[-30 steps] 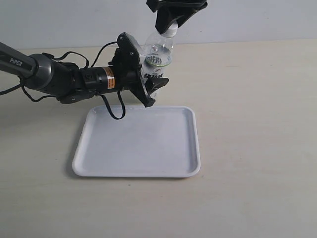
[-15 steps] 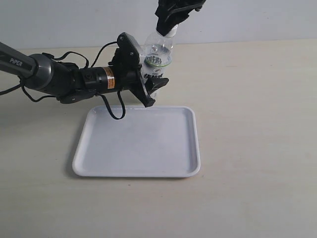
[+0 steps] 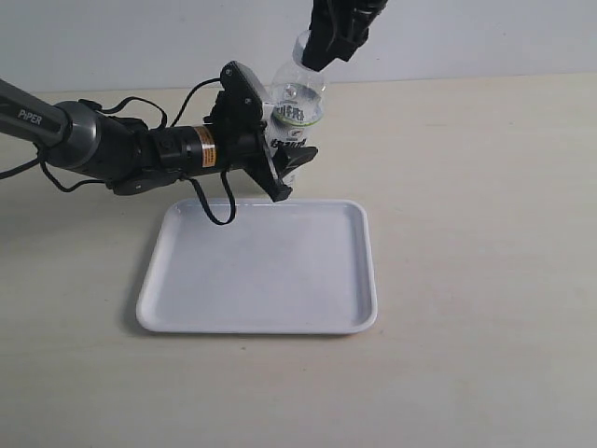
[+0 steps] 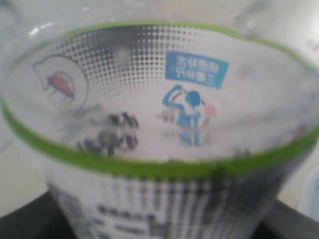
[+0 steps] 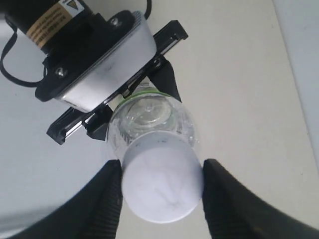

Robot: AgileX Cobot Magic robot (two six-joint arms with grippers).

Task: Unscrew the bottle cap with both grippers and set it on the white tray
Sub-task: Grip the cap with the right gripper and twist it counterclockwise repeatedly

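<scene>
Exterior view: shows a pale beige tabletop point(image 3: 485, 280) under a plain light wall point(image 3: 140, 37). Near the middle, flat on the table, the white tray point(image 3: 261, 271) with its low rim and rounded corners. Just behind its far edge, nearly upright and clamped at the label by the left gripper point(image 3: 291, 149), the bottle point(image 3: 300, 98). Black cables point(image 3: 210, 201) looping off that arm toward the tray's corner. From above, covering the neck, the right gripper point(image 3: 328, 42). Seen from the right wrist: fingers point(image 5: 112, 199) pressed on both sides of the bottle cap point(image 5: 160, 186) — round, white, faintly streaked, seated over the clear shoulder. Seen from the left wrist: mostly label point(image 4: 159, 124) — white, green band, blurred dark characters, a small blue figure.
</scene>
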